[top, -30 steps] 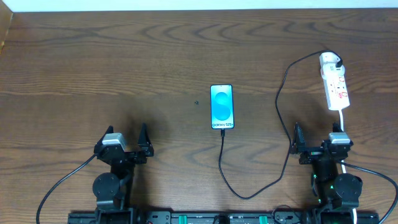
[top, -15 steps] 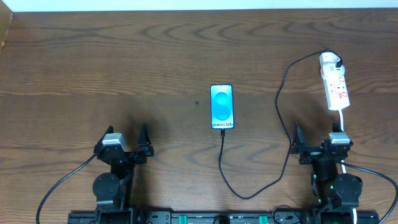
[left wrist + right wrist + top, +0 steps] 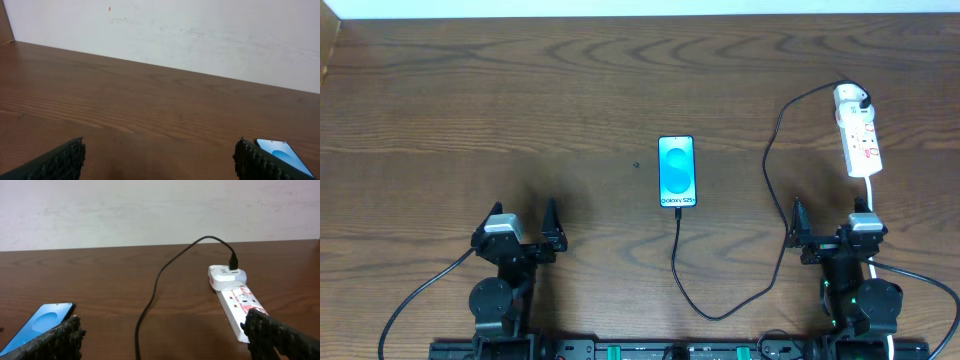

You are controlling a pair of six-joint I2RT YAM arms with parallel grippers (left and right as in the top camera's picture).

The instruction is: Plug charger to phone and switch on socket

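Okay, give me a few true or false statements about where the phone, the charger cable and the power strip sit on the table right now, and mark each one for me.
1. The phone lies face up with its blue screen lit. True.
2. The socket lies on the left arm's side of the table. False: it lies on the right side, beyond the right gripper.
3. The charger has its white plug sitting at the socket's far end. True.
4. The left gripper holds the cable. False: its fingers stand open and empty, well away from the cable.
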